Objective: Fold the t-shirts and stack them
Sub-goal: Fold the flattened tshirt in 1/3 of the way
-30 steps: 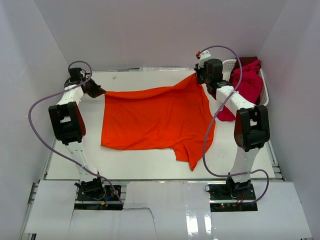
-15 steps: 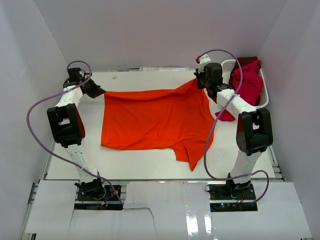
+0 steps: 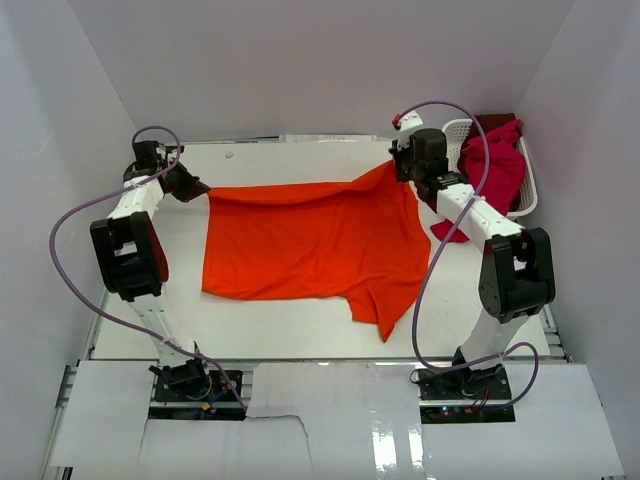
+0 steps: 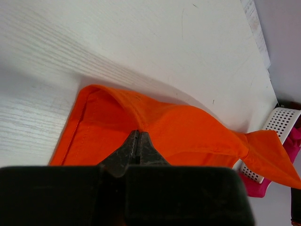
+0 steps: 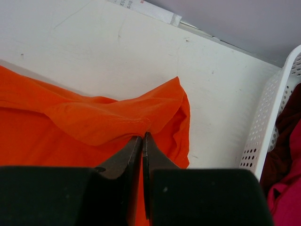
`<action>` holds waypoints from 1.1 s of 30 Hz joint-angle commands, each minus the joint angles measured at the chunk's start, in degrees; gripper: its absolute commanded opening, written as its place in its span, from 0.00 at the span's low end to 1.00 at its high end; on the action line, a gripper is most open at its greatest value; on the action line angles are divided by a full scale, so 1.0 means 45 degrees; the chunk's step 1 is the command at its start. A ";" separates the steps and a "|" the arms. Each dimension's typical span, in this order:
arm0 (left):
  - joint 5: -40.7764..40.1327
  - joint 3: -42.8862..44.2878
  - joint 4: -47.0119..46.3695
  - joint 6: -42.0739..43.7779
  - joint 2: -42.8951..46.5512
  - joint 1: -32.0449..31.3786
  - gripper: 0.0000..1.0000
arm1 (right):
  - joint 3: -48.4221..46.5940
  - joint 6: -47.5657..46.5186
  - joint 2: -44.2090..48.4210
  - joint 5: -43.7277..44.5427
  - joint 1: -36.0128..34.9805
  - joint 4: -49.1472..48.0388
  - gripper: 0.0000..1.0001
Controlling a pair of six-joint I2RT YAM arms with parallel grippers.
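Note:
A large orange t-shirt (image 3: 310, 240) lies spread across the table, its far edge lifted and stretched between both grippers. My left gripper (image 3: 200, 188) is shut on the shirt's far left corner (image 4: 141, 123). At the far right corner (image 5: 141, 115), my right gripper (image 3: 400, 165) is shut on the cloth. In the left wrist view, my left gripper (image 4: 138, 133) pinches a raised fold. My right gripper (image 5: 142, 135) does the same in the right wrist view. Crimson and dark red t-shirts (image 3: 495, 165) fill the basket at the back right.
The white lattice basket (image 3: 458, 131) stands at the table's far right corner, close to my right arm; its wall (image 5: 270, 117) shows in the right wrist view. A bit of crimson cloth (image 3: 447, 230) hangs onto the table beside it. A back wall runs behind.
Both grippers have shifted slightly, the right one toward the front, keeping the orange shirt's far edge stretched between them. Both stay shut on the cloth.

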State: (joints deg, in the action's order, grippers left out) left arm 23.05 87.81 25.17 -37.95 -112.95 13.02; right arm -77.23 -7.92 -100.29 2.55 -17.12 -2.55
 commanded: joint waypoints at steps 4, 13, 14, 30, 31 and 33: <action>0.0171 -0.0353 -0.0339 0.0212 0.1075 0.0096 0.00 | 0.0658 0.0101 0.1056 0.0391 -0.0315 0.0136 0.08; 0.0210 -0.0392 -0.0359 0.0290 0.1193 0.0135 0.00 | 0.1439 0.0335 0.1700 0.0762 -0.0608 0.0331 0.08; 0.0230 -0.0412 -0.0359 0.0290 0.1193 0.0154 0.00 | 0.1498 0.0354 0.1778 0.0820 -0.0628 0.0351 0.08; 0.0288 -0.1017 -0.0359 0.0407 0.1681 0.0271 0.00 | 0.2415 0.0608 0.2696 0.1094 -0.0804 0.1112 0.08; 0.0269 -0.1056 -0.0359 0.0426 0.1700 0.0291 0.00 | 0.2455 0.0628 0.2755 0.1114 -0.0804 0.1151 0.08; 0.0288 -0.1115 -0.0359 0.0427 0.1778 0.0272 0.00 | 0.2572 0.0725 0.2794 0.1114 -0.0862 0.1307 0.08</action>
State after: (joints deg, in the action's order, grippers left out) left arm 23.42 83.07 24.47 -36.88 -110.67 13.82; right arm -66.46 -5.72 -90.45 6.52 -20.47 3.18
